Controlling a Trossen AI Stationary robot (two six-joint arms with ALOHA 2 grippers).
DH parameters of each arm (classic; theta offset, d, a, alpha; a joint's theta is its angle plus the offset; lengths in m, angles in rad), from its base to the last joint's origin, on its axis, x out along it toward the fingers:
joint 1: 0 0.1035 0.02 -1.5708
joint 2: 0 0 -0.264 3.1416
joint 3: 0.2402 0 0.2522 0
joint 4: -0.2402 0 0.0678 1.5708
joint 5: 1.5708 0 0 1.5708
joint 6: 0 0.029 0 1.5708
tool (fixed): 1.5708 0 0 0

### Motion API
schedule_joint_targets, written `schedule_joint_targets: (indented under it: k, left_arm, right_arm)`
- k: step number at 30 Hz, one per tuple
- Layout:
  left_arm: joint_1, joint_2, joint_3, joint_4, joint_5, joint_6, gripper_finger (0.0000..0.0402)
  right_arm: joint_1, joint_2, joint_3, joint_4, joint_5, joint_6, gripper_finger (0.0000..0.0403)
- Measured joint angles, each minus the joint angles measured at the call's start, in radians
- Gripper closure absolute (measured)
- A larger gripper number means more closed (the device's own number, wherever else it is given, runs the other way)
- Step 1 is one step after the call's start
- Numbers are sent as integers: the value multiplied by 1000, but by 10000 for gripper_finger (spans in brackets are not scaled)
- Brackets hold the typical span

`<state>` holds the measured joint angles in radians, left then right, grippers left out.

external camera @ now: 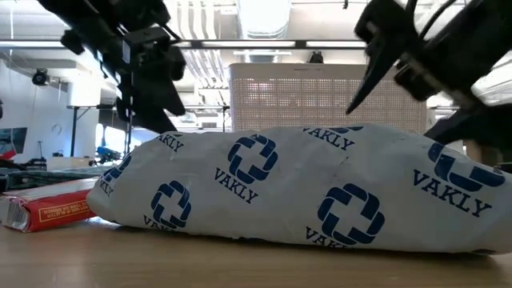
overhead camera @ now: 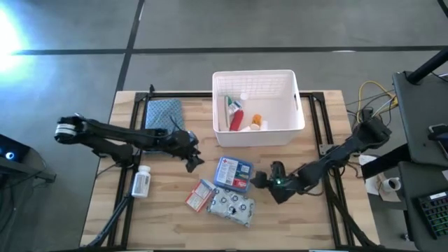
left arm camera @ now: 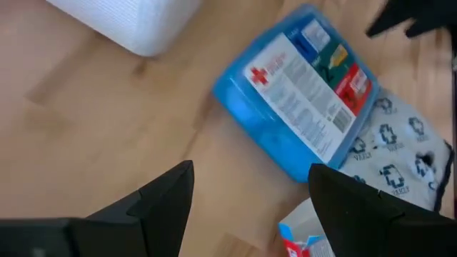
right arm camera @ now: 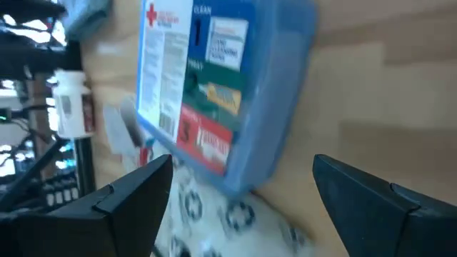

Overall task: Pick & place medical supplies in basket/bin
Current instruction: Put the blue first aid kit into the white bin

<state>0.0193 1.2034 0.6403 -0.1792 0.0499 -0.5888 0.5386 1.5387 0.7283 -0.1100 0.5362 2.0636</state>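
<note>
The white lattice basket (overhead camera: pixel 255 105) stands at the table's far middle, with red-and-white tubes (overhead camera: pixel 234 115) and a small orange item (overhead camera: pixel 256 122) lying inside. The blue-white flat box (overhead camera: pixel 233 173) lies flat on the wood in front of it, between both grippers. My left gripper (overhead camera: pixel 194 159) hovers open just left of the box (left arm camera: pixel 300 100). My right gripper (overhead camera: pixel 262 180) is open just right of the box (right arm camera: pixel 214 86), its fingers pointing at it. The red-white packet (overhead camera: pixel 201 194) and the silvery pouch (overhead camera: pixel 232 208) lie nearer. The white pill bottle (overhead camera: pixel 142 182) lies at the left.
A blue-grey patterned cloth (overhead camera: pixel 163 115) lies left of the basket. In the low view the pouch (external camera: pixel 304 192) fills the foreground, with the red packet (external camera: pixel 48 210) beside it. Cables and equipment sit off the table's right edge. Bare wood shows at the near left and near right.
</note>
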Motion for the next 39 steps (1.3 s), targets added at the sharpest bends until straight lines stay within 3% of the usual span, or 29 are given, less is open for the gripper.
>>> schedule_joint_targets:
  k: [13, 19, 26, 39]
  left_arm:
    - [-15, 329, 178, 21, 7, 31, 147]
    - [-21, 442, 231, 24, 105, 29, 146]
    - [-36, 467, 248, 30, 112, 29, 147]
    - [-37, 488, 232, 41, 103, 29, 146]
  right_arm:
    - [-47, 120, -53, 57, 15, 55, 76]
    - [-66, 131, -74, 157, 19, 20, 76]
    - [-112, 165, -57, 185, 10, 0, 76]
    - [-169, 205, -28, 207, -25, -183, 76]
